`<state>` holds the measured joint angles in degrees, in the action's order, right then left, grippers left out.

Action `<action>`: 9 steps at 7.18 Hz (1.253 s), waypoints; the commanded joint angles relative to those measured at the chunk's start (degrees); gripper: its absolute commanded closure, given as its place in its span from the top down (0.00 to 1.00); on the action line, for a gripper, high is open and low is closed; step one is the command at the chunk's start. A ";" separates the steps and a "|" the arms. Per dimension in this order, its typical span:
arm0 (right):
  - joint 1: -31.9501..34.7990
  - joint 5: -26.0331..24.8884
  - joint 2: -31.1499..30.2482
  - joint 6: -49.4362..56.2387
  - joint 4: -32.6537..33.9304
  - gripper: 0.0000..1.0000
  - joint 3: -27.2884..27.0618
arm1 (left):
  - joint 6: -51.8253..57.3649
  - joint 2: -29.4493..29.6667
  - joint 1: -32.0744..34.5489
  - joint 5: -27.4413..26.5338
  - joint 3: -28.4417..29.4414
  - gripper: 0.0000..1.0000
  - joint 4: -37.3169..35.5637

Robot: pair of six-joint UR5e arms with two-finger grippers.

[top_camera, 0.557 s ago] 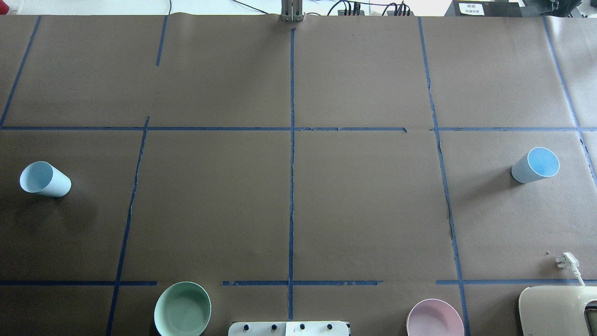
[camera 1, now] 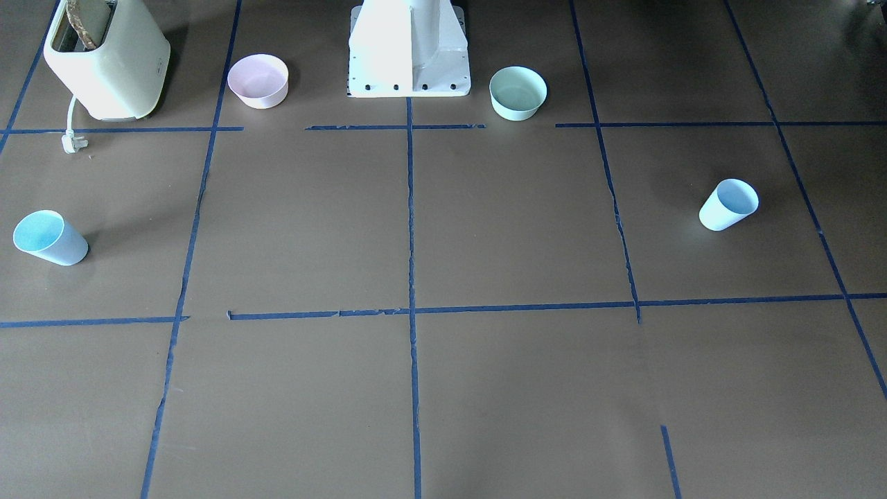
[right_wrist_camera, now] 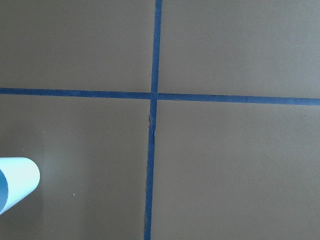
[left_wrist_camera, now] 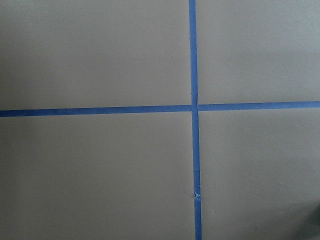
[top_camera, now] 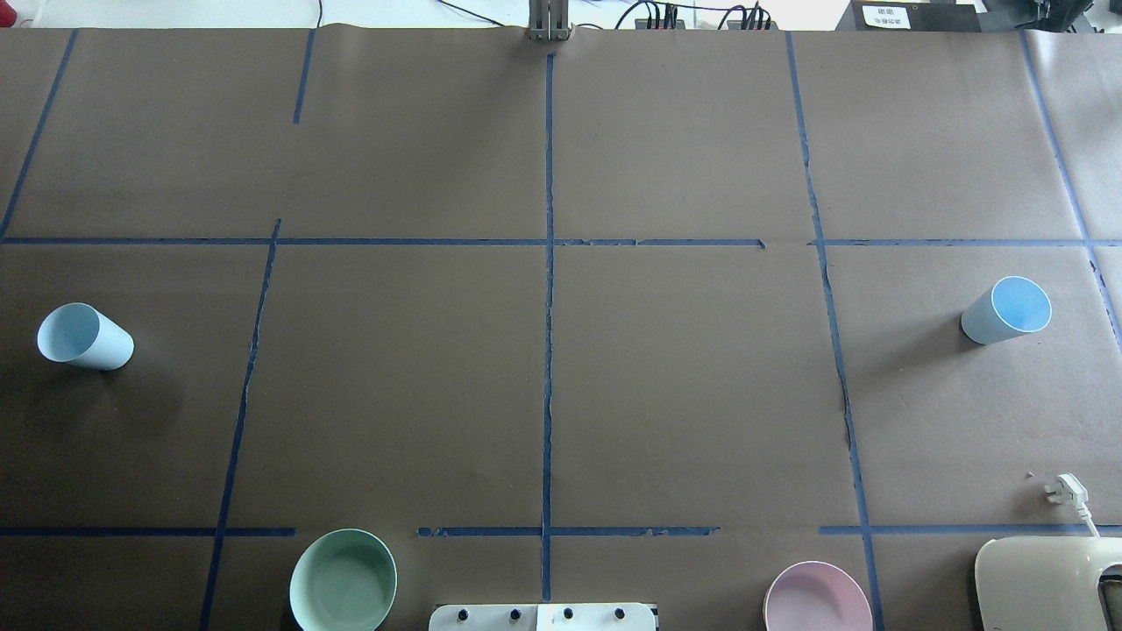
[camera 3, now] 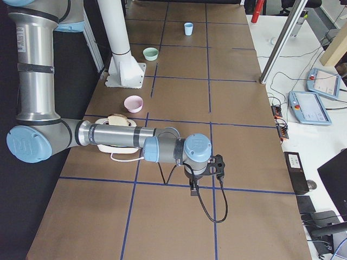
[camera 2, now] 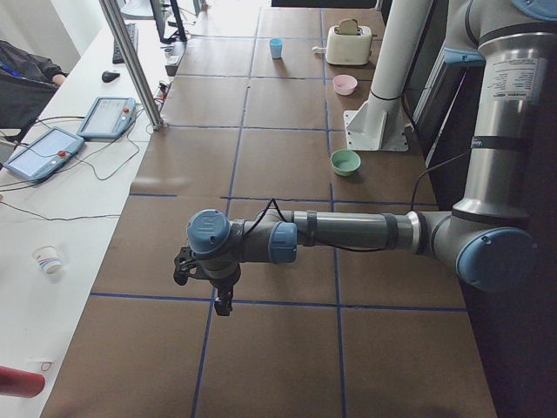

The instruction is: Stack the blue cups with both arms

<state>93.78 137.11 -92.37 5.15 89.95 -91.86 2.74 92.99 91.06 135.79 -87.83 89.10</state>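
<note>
**No change logged: both cups unmoved, stacking not begun**

Left blue cup (top_camera: 85, 337): upright near the table's left edge, same spot as a moment ago.
Left gripper (camera 2: 213, 287): over bare tape lines. You cannot tell whether its fingers are apart or together.
Mint bowl (top_camera: 343, 580), pink bowl (top_camera: 817, 599): either side of the pedestal (top_camera: 542, 616).
Right blue cup (top_camera: 1005, 311): upright at far right, unmoved, well apart from the first.
Right gripper (camera 3: 195, 184): above the table, finger state likewise unreadable.
Your likely first step: both reaches.
</note>
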 commanded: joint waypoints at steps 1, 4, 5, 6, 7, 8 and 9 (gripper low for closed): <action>0.00 0.00 0.00 -0.05 -0.12 1.00 0.02 | 0.07 0.00 0.00 0.00 0.03 1.00 0.29; 0.00 -0.26 0.09 -0.14 -0.12 1.00 0.11 | 0.16 -0.09 0.00 0.00 0.03 1.00 0.55; 0.00 -0.18 0.09 -0.14 -0.12 1.00 0.11 | 0.16 -0.09 0.00 0.00 0.03 1.00 0.55; 0.00 -0.18 0.09 -0.14 -0.12 1.00 0.11 | 0.24 -0.09 0.00 0.00 0.03 1.00 0.64; 0.00 -0.18 0.18 -0.23 -0.12 1.00 0.11 | 0.24 -0.09 0.00 0.00 0.03 1.00 0.64; 0.00 -0.09 0.18 -0.14 -0.12 1.00 0.02 | 0.24 -1.04 0.00 0.00 -0.50 1.00 0.73; 0.00 -0.09 0.18 -0.14 -0.12 1.00 0.02 | 0.24 -0.88 -0.09 0.00 -0.76 1.00 0.73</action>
<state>93.78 136.99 -92.21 4.99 89.82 -91.81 2.99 92.27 91.03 135.79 -88.25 89.79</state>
